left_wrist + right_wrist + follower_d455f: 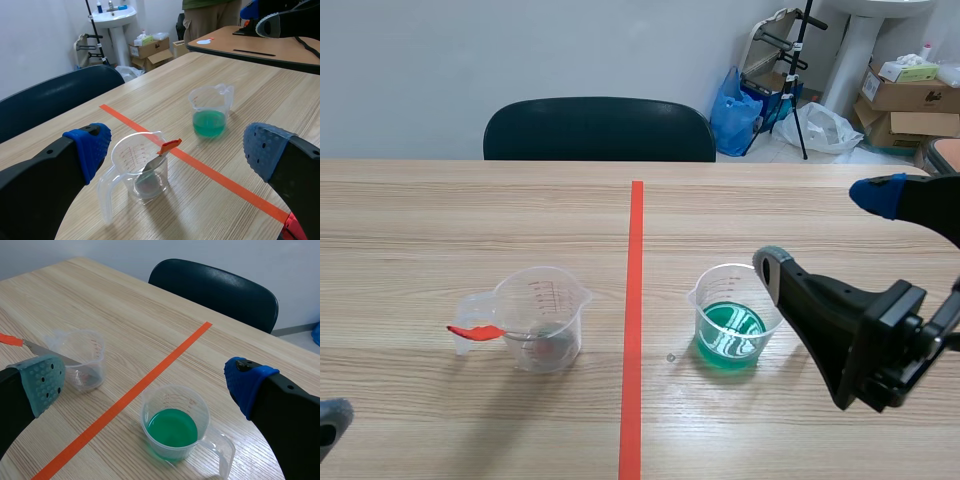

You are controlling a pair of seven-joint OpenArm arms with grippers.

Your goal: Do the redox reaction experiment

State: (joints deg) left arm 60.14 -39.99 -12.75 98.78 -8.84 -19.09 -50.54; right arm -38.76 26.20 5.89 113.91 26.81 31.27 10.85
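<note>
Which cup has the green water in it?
The cup right of the red tape line holds the green liquid. The other cup, left of it, has a red-handled spoon instead.

Behind the wooden table stands a dark chair, and beyond it, on the floor by the wall, are a blue plastic bag, a black stand, a white pedestal sink and cardboard boxes.

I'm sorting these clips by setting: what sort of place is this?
Likely an office or workroom used as a makeshift lab, not a proper one: a wooden table with a chair, a washbasin, and cardboard boxes beside it.
</note>
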